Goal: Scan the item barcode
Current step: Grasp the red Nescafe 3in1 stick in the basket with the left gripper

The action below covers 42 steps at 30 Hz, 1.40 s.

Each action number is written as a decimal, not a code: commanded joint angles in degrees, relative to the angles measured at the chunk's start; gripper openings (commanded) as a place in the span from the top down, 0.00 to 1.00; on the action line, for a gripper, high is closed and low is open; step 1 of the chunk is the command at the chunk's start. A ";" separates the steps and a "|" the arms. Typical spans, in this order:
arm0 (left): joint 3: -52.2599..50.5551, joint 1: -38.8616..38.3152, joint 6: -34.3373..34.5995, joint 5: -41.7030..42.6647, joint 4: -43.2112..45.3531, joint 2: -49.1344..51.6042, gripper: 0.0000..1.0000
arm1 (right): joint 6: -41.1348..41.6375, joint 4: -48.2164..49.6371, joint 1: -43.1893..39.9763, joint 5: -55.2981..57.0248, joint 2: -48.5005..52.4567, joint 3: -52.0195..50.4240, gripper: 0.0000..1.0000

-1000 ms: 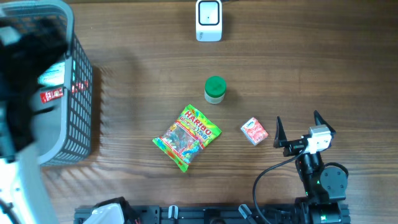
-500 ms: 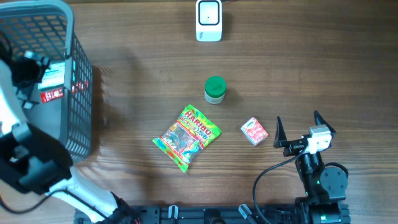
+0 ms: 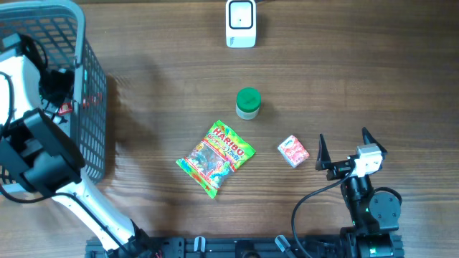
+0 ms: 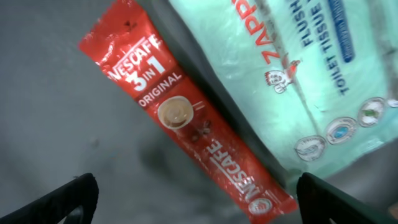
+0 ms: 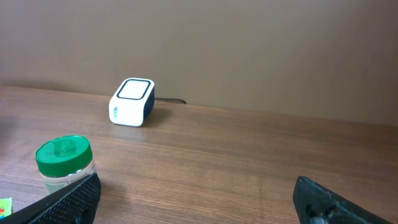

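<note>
Left wrist, left gripper spread above Nescafe sachet, toilet tissue pack alongside, probably inside basket, right gripper spread too

You've got a left arm in white shell, with boxy black joint housings and a thin black left cable running along it. Your right arm is all black, topped by a small white-and-grey block, with a black right cable curling off it. Right fingers: black, pointed. Left fingers: matte black.
</note>
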<state>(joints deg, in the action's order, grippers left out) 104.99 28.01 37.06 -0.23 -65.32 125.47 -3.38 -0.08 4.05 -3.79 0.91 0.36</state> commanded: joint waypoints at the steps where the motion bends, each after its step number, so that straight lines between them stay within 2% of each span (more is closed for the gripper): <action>1: -4.44 -0.55 0.87 -3.56 2.43 1.09 0.04 | -0.96 0.11 0.17 0.63 -0.20 -0.07 0.00; 7: -10.88 -0.55 0.72 -3.52 9.94 1.09 0.00 | -0.98 0.11 0.17 0.63 -0.20 -0.07 0.00; 10: -12.11 -0.55 0.70 -3.52 12.46 1.11 0.01 | -0.98 0.11 0.17 0.63 -0.20 -0.07 0.00; 11: -12.11 -0.55 0.70 -3.54 12.44 1.11 0.14 | -0.98 0.11 0.17 0.63 -0.20 -0.07 0.00; 13: -12.11 -0.55 0.70 -3.52 11.91 1.09 0.85 | -0.96 0.11 0.17 0.63 -0.20 -0.07 0.00; 14: -12.11 -0.55 0.70 -3.52 11.43 1.09 0.96 | -0.98 0.11 0.17 0.63 -0.20 -0.07 0.00; 17: -12.11 -0.52 0.66 -3.54 9.11 1.07 0.96 | -0.98 0.11 0.17 0.63 -0.20 -0.07 0.00; 20: -11.98 -0.24 -4.15 -3.52 7.28 0.31 0.96 | -0.96 0.11 0.17 0.63 -0.20 -0.07 0.00; 24: -9.46 1.22 -5.33 -3.50 3.54 -5.03 0.96 | -0.96 0.11 0.17 0.63 -0.20 -0.07 0.00; 28: -4.46 2.82 -5.33 -3.50 1.36 -14.03 0.96 | -0.96 0.11 0.17 0.63 -0.20 -0.07 0.00; 32: 0.96 3.61 -5.07 -1.66 1.70 -27.74 0.96 | -0.96 0.11 0.17 0.63 -0.20 -0.07 0.00; 35: 1.20 2.34 -3.37 6.16 2.05 -37.79 0.96 | -0.96 0.11 0.17 0.63 -0.20 -0.07 0.00; 38: 1.09 -5.35 -4.11 14.86 -0.13 -43.74 0.96 | -0.98 0.11 0.17 0.63 -0.20 -0.07 0.00; 41: 0.83 -21.75 -8.20 9.51 -4.98 -44.76 0.96 | -0.96 0.11 0.17 0.63 -0.20 -0.07 0.00; 42: -0.48 -28.79 -8.15 2.75 -6.34 -44.22 0.96 | -0.96 0.11 0.17 0.63 -0.20 -0.07 0.00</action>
<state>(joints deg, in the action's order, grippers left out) 107.22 17.65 32.34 9.10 -67.61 78.48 -3.36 -0.05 4.05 -3.79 0.91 0.36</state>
